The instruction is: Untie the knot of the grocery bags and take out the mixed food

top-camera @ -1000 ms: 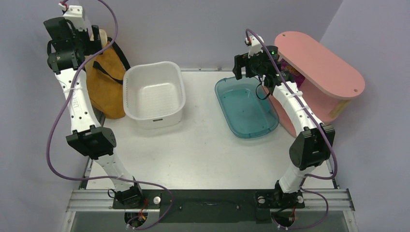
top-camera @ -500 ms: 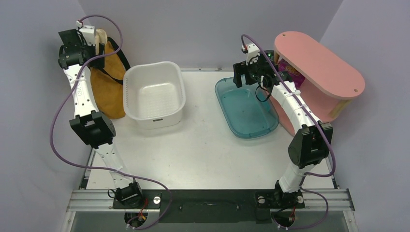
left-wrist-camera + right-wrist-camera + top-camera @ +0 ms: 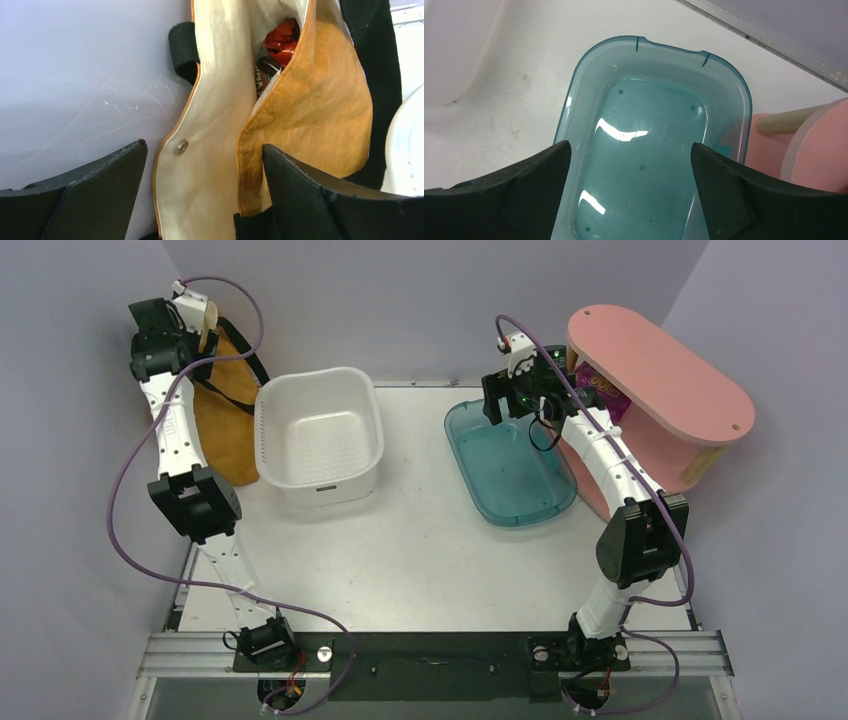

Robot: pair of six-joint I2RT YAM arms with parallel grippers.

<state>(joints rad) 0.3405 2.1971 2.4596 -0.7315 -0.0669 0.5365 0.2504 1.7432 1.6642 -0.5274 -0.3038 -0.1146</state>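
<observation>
Two sets of jaws, both spread wide and empty. Your left gripper (image 3: 204,145) hangs over the open mouth of the canvas tote (image 3: 320,115), which slumps at the table's far-left edge against the wall, just beside the white tub (image 3: 265,430). A red Doritos bag (image 3: 281,40) and a dark snack bag (image 3: 264,75) peek out. Drop between the lining flaps, straddle the red bag, and don't pinch canvas. Your right gripper (image 3: 629,145) hovers over the teal tub (image 3: 674,47). The white table (image 3: 420,550) is boxed in by lilac walls, so keep that elbow tight.

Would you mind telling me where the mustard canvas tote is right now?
In the top view, the canvas tote stands at the far left, immediately left of the white tub.
</observation>
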